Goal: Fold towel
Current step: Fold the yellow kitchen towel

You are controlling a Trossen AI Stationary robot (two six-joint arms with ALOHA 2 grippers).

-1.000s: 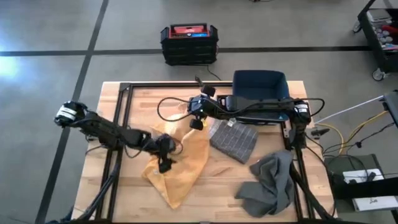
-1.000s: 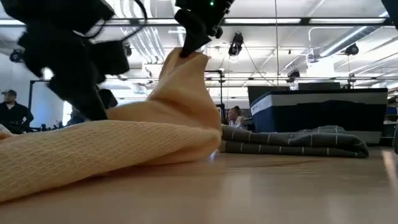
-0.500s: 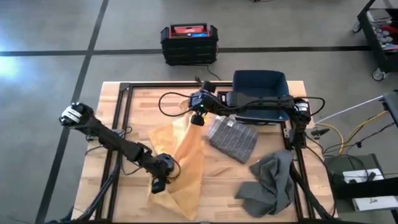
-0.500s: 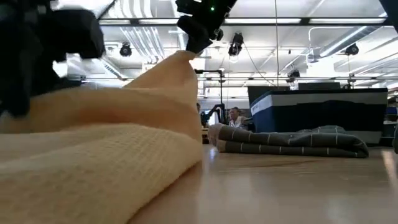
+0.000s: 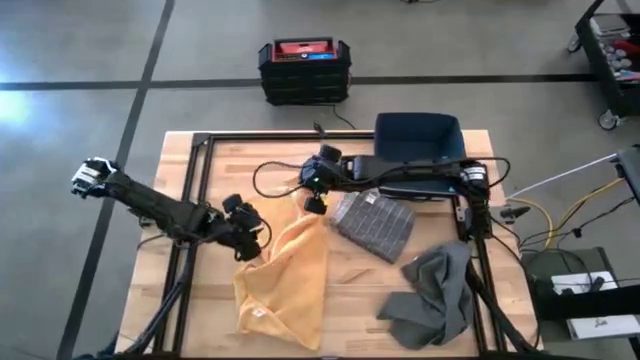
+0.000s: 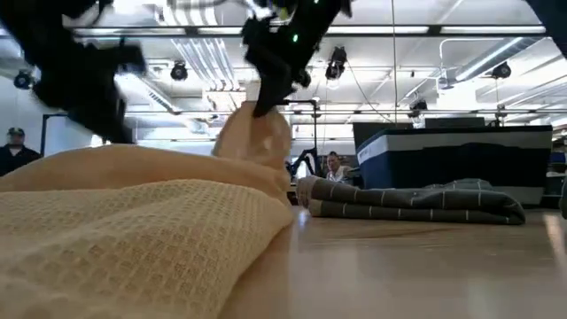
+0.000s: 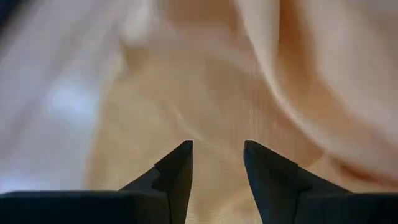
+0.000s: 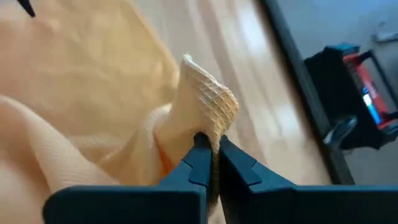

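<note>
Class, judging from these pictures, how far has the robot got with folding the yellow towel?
Done: little. The yellow towel lies rumpled on the table, no neat fold showing. In hand: the right gripper is shut on one towel corner, lifted off the table; the left gripper is open over the cloth, holding nothing. Left: grasp a second corner, fold over, flatten. A folded striped towel lies alongside.

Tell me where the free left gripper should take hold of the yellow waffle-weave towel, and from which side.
Probably the left-hand edge of the yellow waffle-weave towel, near its far end, coming down from above on the left. The right gripper already pinches the far corner and lifts it, so that edge rises off the wooden table. The left gripper hovers open right there.
</note>
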